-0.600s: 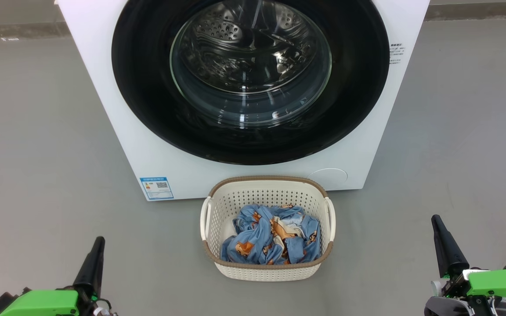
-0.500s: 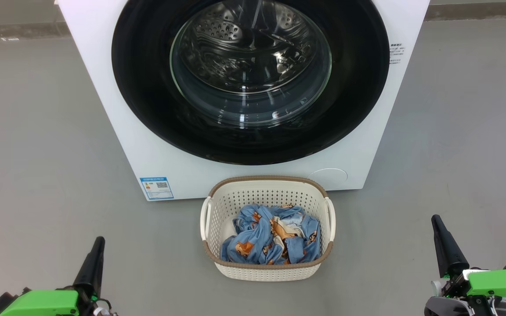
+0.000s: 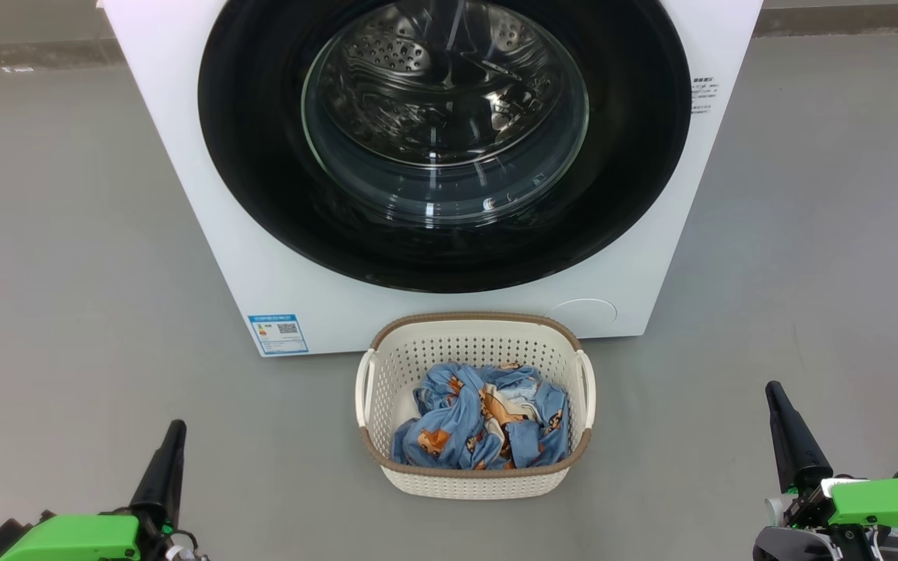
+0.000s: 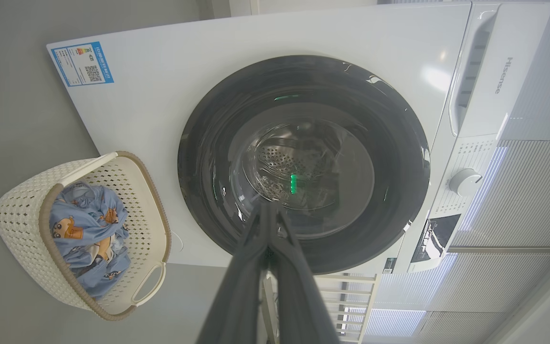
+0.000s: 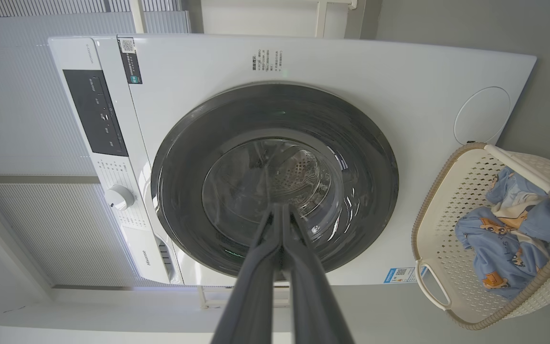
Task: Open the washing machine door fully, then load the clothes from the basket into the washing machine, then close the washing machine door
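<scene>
**Door shut, full basket in front of it**

Well to the left of the basket (image 3: 476,318), the left gripper (image 3: 177,427) hangs low over the grey floor (image 3: 67,234). It points towards the machine, its fingers pressed together and empty. Behind the basket to the left is a blue sticker (image 3: 278,333). Directly behind the basket stands the washing machine (image 3: 636,257), with the washing machine door (image 3: 262,156) closed flush. The basket sits in front of the door's lower edge and holds the clothes (image 3: 480,425). Behind it to the right is a round flap (image 3: 583,312). Well to the right, the right gripper (image 3: 772,388) is in the same pose, closed on nothing.

washing machine door (image 3: 262,195) shut | clothes (image 3: 480,425) crumpled in basket (image 3: 449,351) | basket just before washing machine (image 3: 207,257)
</scene>
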